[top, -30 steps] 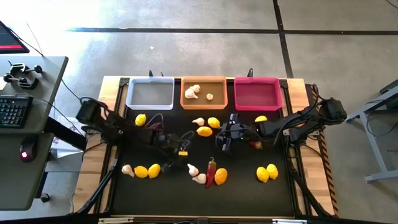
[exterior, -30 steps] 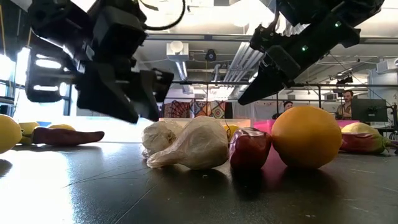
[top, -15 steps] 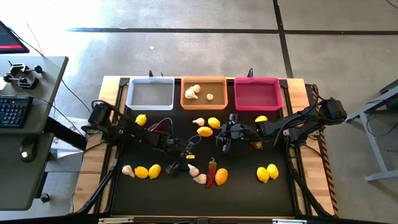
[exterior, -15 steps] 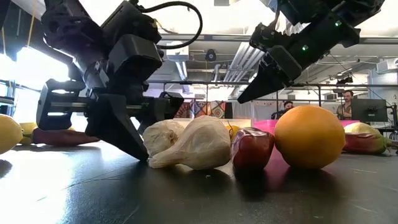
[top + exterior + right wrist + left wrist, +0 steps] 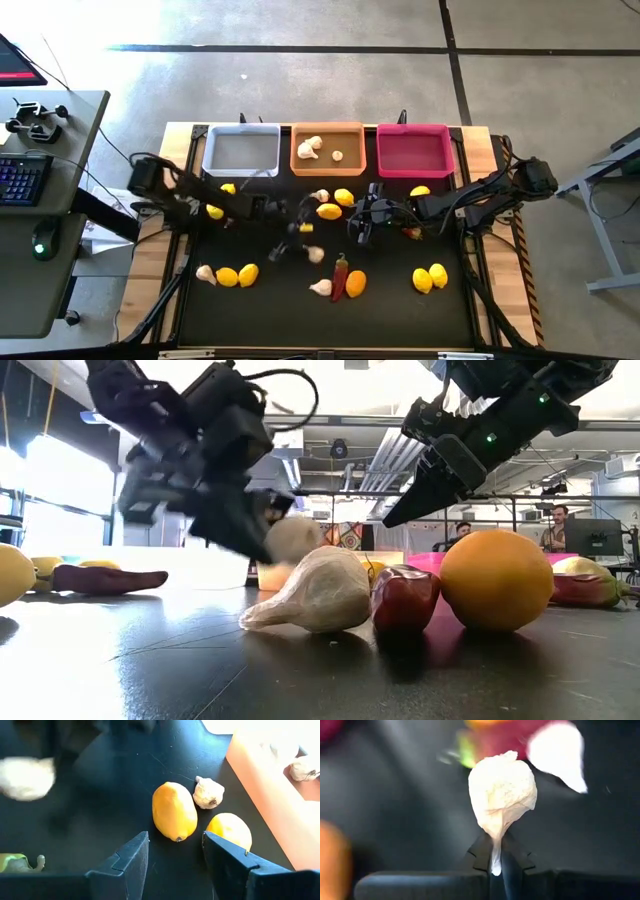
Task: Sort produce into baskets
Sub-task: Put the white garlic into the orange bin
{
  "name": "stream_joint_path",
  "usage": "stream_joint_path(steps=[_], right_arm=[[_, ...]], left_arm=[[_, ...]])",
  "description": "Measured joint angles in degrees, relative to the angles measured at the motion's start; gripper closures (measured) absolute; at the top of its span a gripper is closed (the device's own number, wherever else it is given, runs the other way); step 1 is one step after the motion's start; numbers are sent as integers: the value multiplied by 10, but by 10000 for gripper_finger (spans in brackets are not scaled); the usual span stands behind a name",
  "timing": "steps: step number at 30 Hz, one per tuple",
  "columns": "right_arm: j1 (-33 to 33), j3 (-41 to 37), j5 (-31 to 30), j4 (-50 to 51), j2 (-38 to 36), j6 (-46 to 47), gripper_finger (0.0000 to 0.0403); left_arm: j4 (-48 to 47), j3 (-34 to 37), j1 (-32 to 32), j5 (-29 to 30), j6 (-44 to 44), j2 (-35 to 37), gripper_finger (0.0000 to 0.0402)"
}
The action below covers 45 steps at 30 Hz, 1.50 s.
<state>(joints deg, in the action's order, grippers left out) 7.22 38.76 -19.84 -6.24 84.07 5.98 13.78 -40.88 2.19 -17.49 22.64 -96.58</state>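
The left tool (image 5: 496, 865) is pinched shut on the thin stem of a garlic bulb (image 5: 502, 795), which hangs just past its tips, lifted off the black surface (image 5: 400, 310). The bulb looks light and dry, with papery skin. The stem is a weak spot to hold and could tear or slip, so the round body would likely be safer. The right tool (image 5: 175, 852) hovers with its fingers apart, and a lemon (image 5: 174, 811) lies just ahead of it. The orange basket (image 5: 327, 129), farther off, already has garlic inside.
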Motion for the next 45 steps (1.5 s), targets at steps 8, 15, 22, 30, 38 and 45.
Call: stream_joint_path(steps=[8, 15, 22, 30, 38, 45], right_arm=[[0, 0, 0, -2, 0, 0, 224], [0, 0, -1, -9, 0, 1, 224], [0, 0, -14, -8, 0, 6, 224], [0, 0, -14, -9, 22, 6, 224], [-1, 0, -15, -18, 38, 2, 224], [-1, 0, -15, -14, 38, 6, 224]], left_arm=[[-61, -54, -122, 161, -74, 87, 398], [-196, -179, -228, 208, -10, 52, 398], [-336, -290, -295, 208, 20, -52, 398], [-366, -313, -323, 229, 30, -122, 398], [-367, -314, -312, 243, 31, -124, 370], [-382, -314, -295, 243, 36, -123, 302]])
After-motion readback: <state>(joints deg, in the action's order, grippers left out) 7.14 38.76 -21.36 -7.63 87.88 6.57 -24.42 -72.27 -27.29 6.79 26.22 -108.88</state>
